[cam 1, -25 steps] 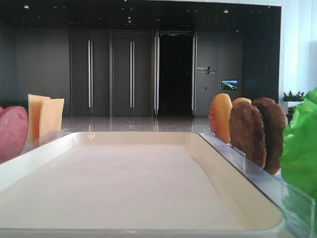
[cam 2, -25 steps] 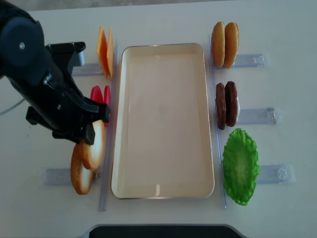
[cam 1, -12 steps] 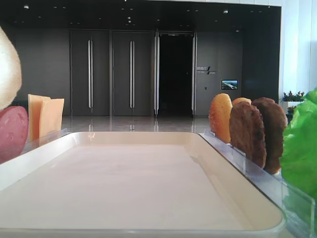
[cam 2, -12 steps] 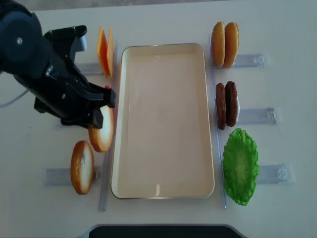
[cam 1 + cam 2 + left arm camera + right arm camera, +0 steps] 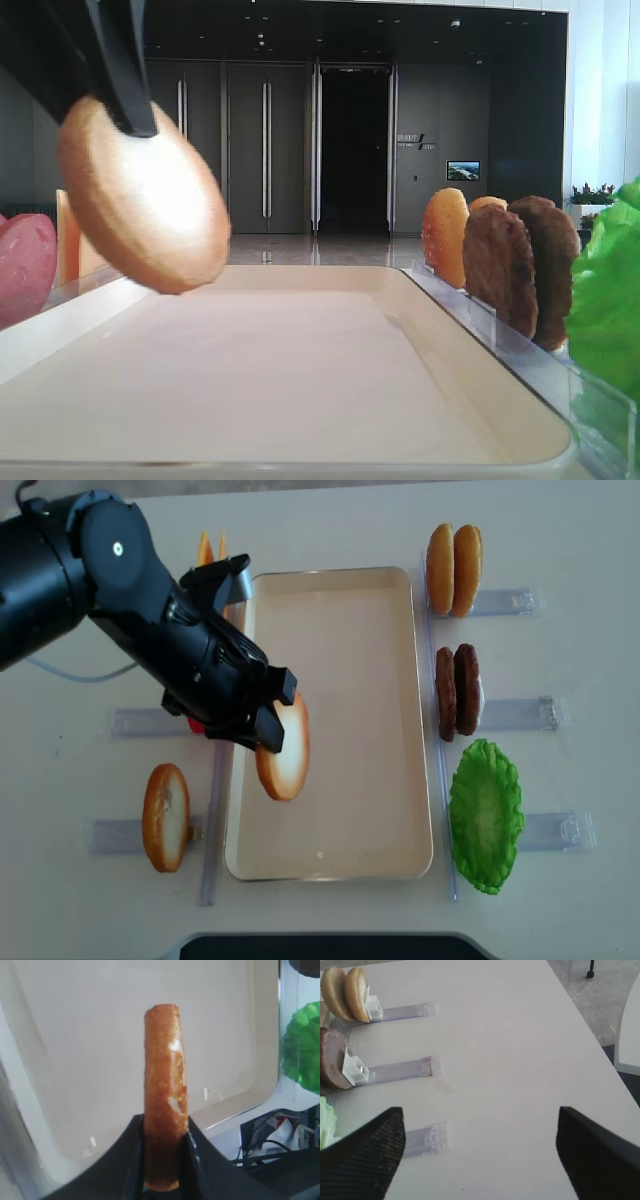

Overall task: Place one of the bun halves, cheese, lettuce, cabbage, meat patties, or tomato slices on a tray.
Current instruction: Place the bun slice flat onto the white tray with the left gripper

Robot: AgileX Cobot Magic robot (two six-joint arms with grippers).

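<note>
The bun half (image 5: pixel 284 752) I'm carrying is now over the tray (image 5: pixel 330 865), hanging edge-on above its left-hand side, nearer the front edge than the back — a moment ago it was still outside the tray's left rim, just off the rack. The left gripper (image 5: pixel 165 1160) is clenched on the bun's rim, the jaws pinching it from both faces, and in the low view the pale cut side tilts toward the camera with clear air between it and the tray floor. That means the lift is done; what I reckon remains is to finish the carry, lower and let go.

Near the front left corner of the table, a second bun half (image 5: pixel 165 816) stands in its rack. Further back on the left, the tomato slices (image 5: pixel 25 265) and then the cheese (image 5: pixel 210 550) sit partly hidden behind my arm. On the right, going back: lettuce (image 5: pixel 486 815), meat patties (image 5: pixel 457 692), two more buns (image 5: pixel 453 570).

The right gripper (image 5: pixel 480 1155) waits over bare table, jaws spread wide, holding nothing.
</note>
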